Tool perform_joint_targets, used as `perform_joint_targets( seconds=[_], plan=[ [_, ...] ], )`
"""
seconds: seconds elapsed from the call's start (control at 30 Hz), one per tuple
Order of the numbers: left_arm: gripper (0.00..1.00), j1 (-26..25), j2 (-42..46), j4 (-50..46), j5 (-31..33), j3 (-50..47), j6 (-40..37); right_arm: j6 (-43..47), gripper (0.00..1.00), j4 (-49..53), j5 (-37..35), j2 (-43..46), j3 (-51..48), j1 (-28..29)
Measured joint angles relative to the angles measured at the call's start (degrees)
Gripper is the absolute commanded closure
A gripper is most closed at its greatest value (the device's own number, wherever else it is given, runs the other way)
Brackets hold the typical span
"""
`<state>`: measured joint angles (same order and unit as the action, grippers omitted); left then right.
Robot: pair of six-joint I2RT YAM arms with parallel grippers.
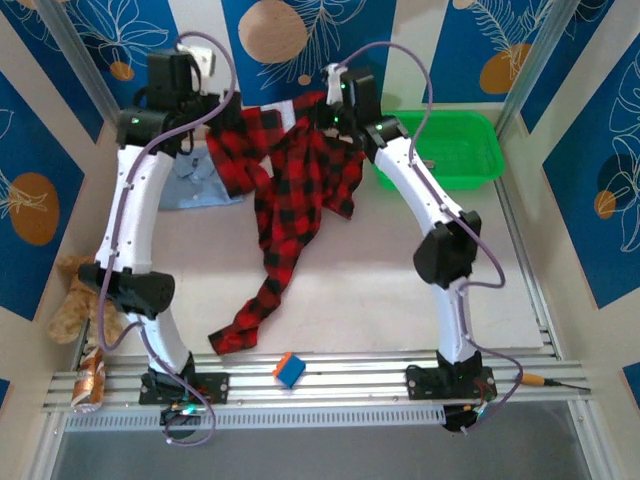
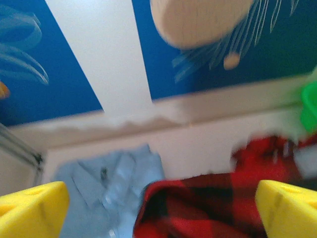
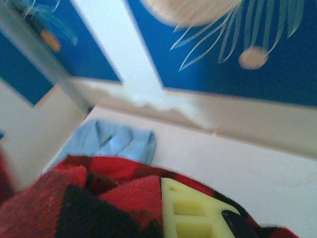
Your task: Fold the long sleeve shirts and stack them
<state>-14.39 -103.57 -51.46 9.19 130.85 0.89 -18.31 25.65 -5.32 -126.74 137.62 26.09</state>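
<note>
R gripper (image 1: 336, 122) is pinching the red-black flannel shirt (image 1: 300, 180), cloth hanging under it. L gripper (image 2: 161, 203) is standing wide open, flannel just below, blue shirt (image 2: 106, 181) lying to its left.

lab test cell: aluminium rail (image 1: 360, 385), printed panels (image 1: 440, 40)

Top cam: overhead, whole tabletop (image 1: 400, 290). Wrist cams: low, close, facing back wall (image 2: 99, 59); all share flannel shirt (image 1: 300, 180), blue shirt (image 1: 200, 187).

The red-and-black flannel shirt (image 3: 74, 203) bunches against a yellow finger (image 3: 190, 210). Beyond it, the light blue shirt (image 3: 111, 141) lies on the pale tabletop (image 3: 237, 163).
</note>
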Motion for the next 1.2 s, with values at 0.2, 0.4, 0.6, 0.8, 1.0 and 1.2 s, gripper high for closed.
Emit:
perform_joint_targets(
  seconds=[0.2, 0.4, 0.6, 0.8, 1.0, 1.2],
  plan=[
    [0.0, -7.08, 24.13, 3.48, -3.63, -45.11, 10.25, -0.96, 1.0, 12.5, -0.7, -12.48, 18.99, -2.29],
    [0.0, -16.11, 37.62, 5.79, -8.11, -69.51, 19.02, -1.36, 1.0, 14.12, -0.68, -9.16, 7.08, -2.32],
    [0.0, -21.33, 27.04, 9.64, -9.03, -75.38, 20.96, -1.46, 0.76, 15.72, -1.22, -7.89, 4.63, -2.32],
    [0.04, -21.33, 16.0, 15.21, -11.45, -75.84, 21.59, -1.55, 0.51, 19.34, -2.49, -6.29, 3.61, -2.34],
    [0.69, -21.9, 8.22, 23.28, -19.87, -77.29, 24.26, -3.28, 0.43, 20.5, -3.26, 4.04, -16.24, -2.49],
    [0.9, -26.67, 7.3, 31.01, -29.29, -76.65, 28.3, -6.03, 0.3, 18.93, -6.32, 20.13, -39.76, -2.86]
  ],
)
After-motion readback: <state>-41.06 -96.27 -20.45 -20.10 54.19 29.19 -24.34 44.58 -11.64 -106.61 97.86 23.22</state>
